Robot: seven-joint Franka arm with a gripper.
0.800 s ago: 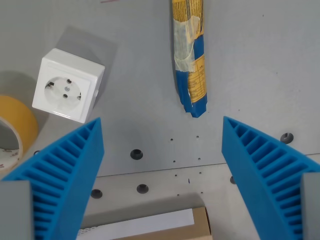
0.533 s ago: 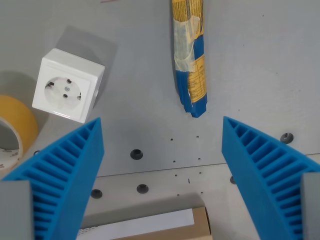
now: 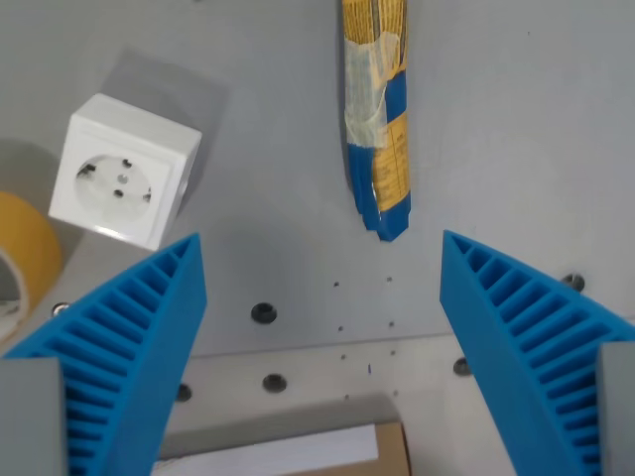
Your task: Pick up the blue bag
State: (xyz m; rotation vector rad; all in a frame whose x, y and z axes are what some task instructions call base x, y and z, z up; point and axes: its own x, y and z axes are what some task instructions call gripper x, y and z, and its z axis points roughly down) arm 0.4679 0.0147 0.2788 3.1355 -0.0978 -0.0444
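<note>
The blue bag [image 3: 377, 114], narrow and printed in blue and yellow with a pale patch, lies lengthwise on the grey table, running from the top edge of the wrist view down to a blue tip near the middle. My gripper [image 3: 322, 288] is open, its two ribbed blue fingers [image 3: 119, 347] spread wide at the bottom corners. The bag's tip sits just beyond the gap between them, slightly toward the wrist view's right. Nothing is held.
A white socket block [image 3: 121, 169] stands at the wrist view's left. A roll of yellow tape [image 3: 22, 248] shows at the left edge. A brown and white box [image 3: 298, 451] sits at the bottom. The grey table [image 3: 516, 129] has several small screw holes.
The whole scene has shifted a little to the left and down in the picture, so the camera has moved. The fingers stay spread as before.
</note>
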